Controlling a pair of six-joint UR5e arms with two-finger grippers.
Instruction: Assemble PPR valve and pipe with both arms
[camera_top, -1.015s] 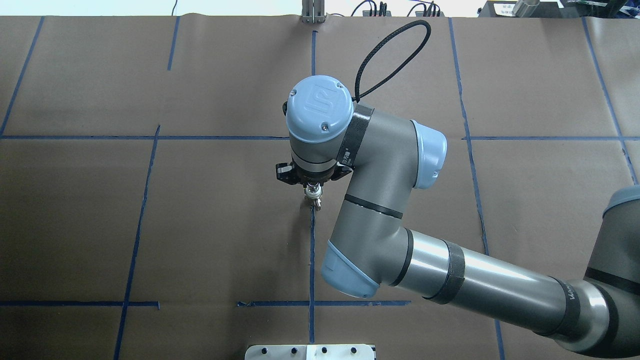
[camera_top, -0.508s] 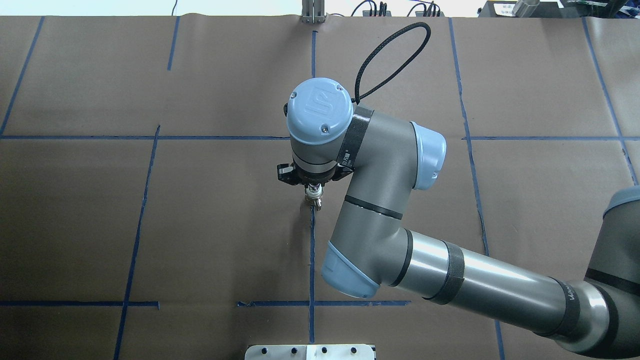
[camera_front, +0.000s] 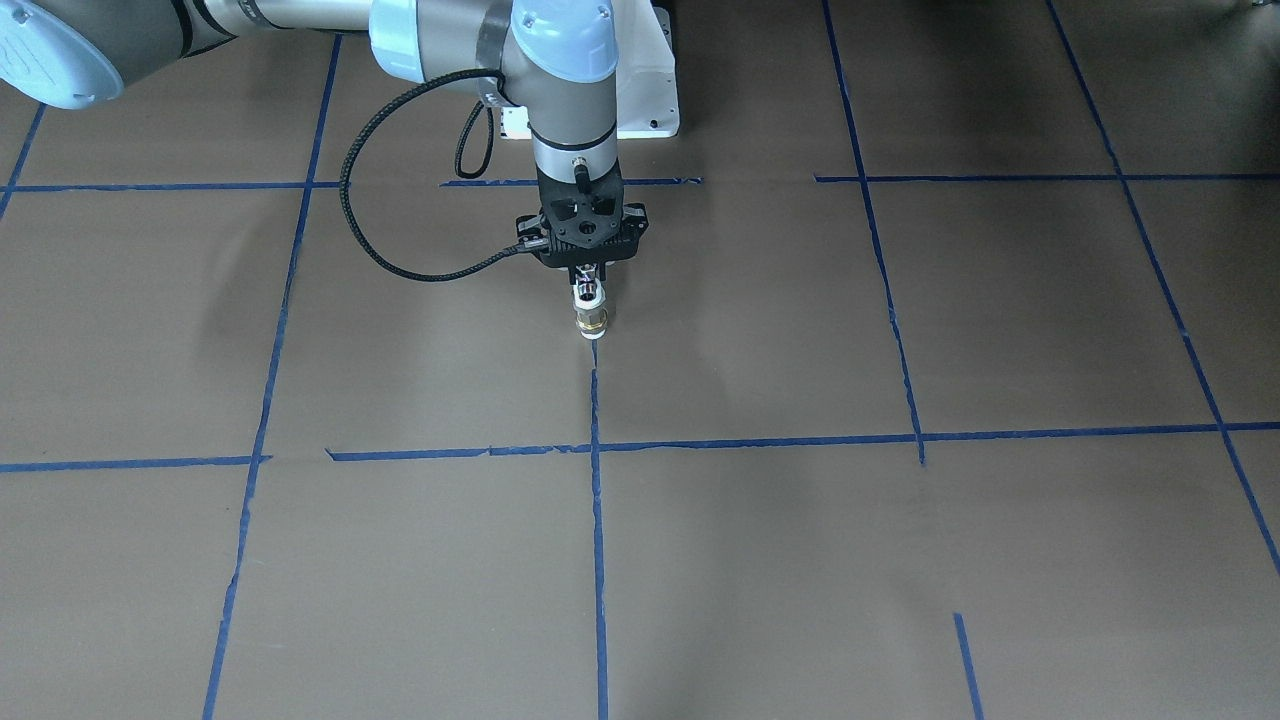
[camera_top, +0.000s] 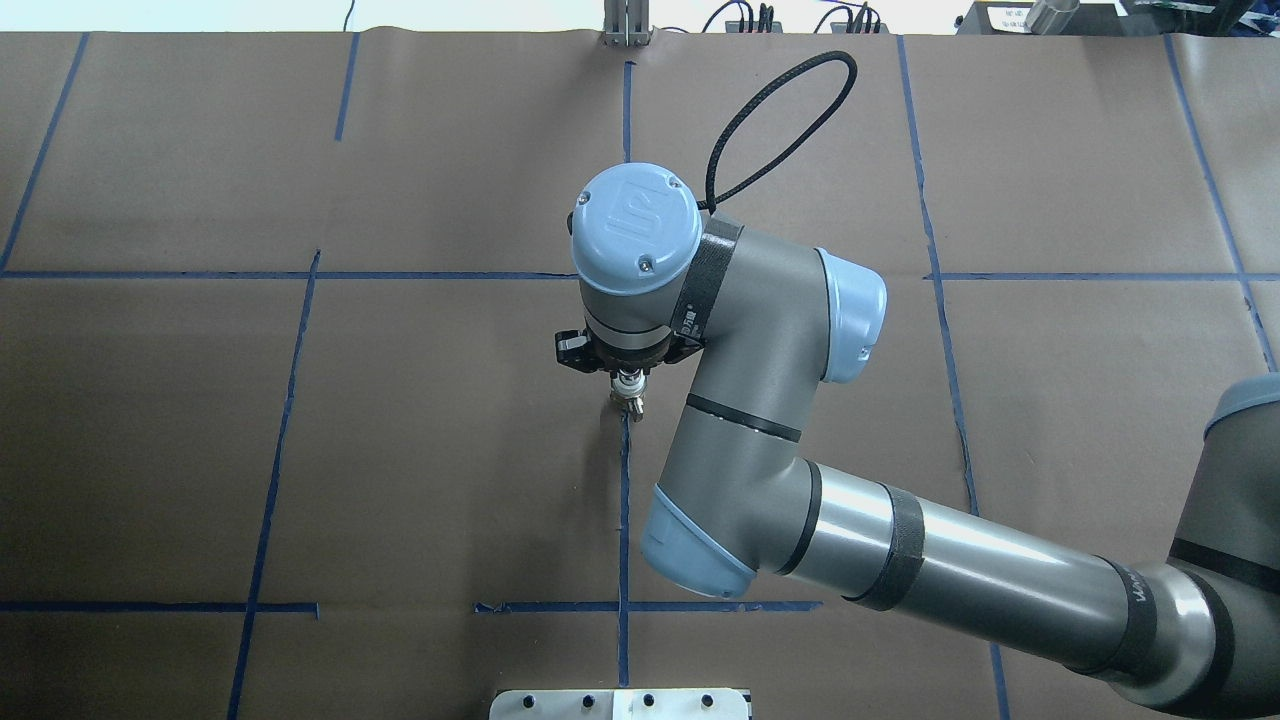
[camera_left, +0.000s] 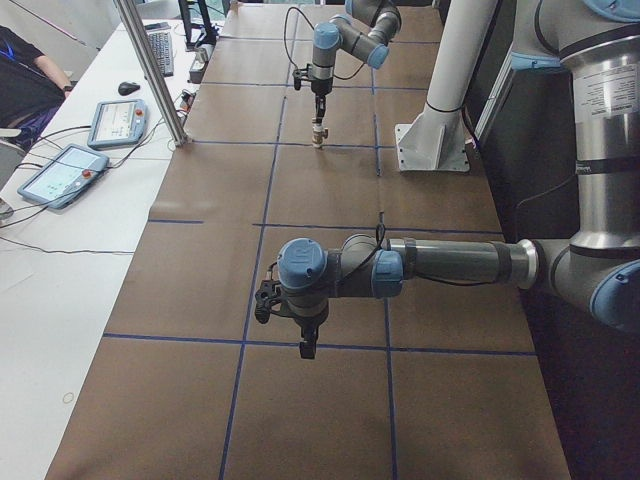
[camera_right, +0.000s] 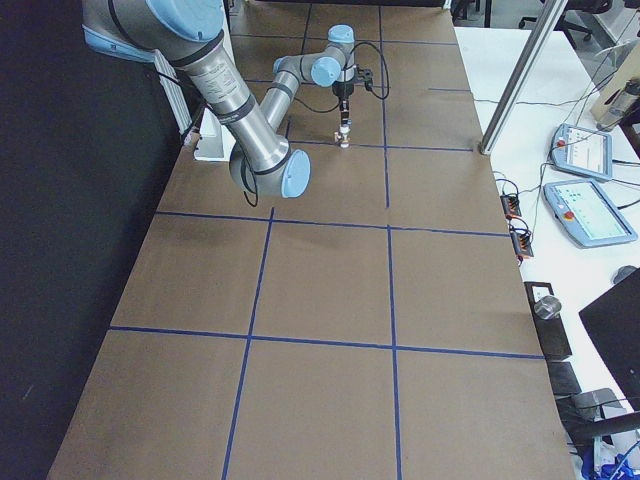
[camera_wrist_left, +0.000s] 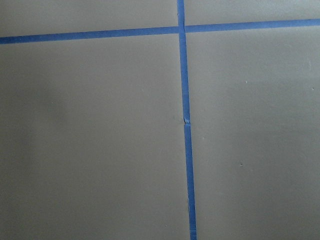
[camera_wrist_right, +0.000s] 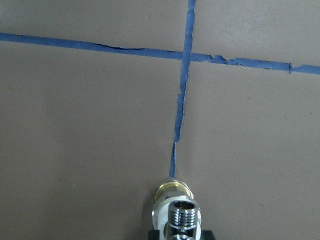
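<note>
Front-facing view is showing the right gripper pointing straight down over the middle of the brown table. Its two fingers are looking squeezed tight on the shiny pipe, near its top. The pipe is sitting on top of the valve, touching it, so I am guessing they are already joined or nearly so. The valve is hanging upright, and its white bottom is in the air above the table. The right wrist camera is looking down past the pipe's screw end to the gold band of the valve below.

The left gripper is hanging over the table toward the left end, well apart from the parts. It is showing only in the side view, so I cannot tell if its fingers are apart or together.

I am thinking both parts are small, hard and light. The shiny metal is probably slippery, so a firm squeeze on the pipe's smooth round body is looking safest, not on the screw ridges. The valve is hanging below the pipe, so I am guessing the other gripper should be taking it by the gold band.
</note>
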